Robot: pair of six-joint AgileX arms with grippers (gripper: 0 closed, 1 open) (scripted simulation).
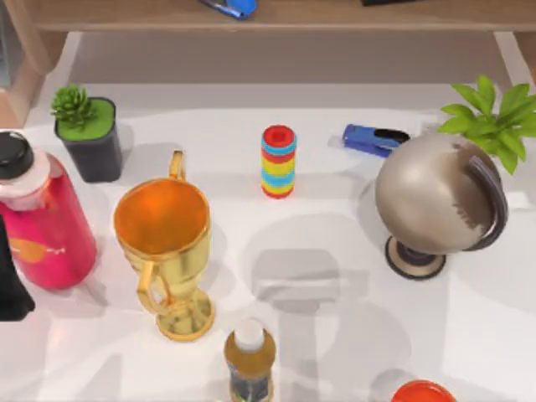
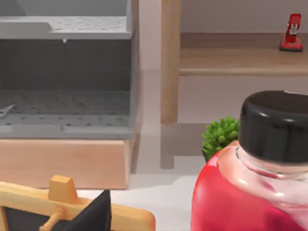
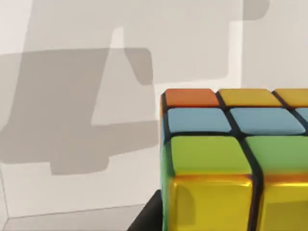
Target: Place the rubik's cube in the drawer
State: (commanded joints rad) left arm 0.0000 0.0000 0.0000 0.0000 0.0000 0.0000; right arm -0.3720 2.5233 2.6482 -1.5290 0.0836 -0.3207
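Right gripper state: cannot tell, though the rubik's cube [image 3: 226, 159] sits close at lower right of its wrist view above the counter [image 3: 72, 96]. Likely carrying; next, reach the drawer [image 2: 62, 110].

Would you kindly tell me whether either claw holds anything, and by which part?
It cannot be told: the rubik's cube sits close before the right wrist camera, but only a fingertip shows at its left edge.

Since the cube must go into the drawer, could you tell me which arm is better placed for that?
Probably the right: its wrist view has the rubik's cube close up. The left wrist view faces the red bottle instead.
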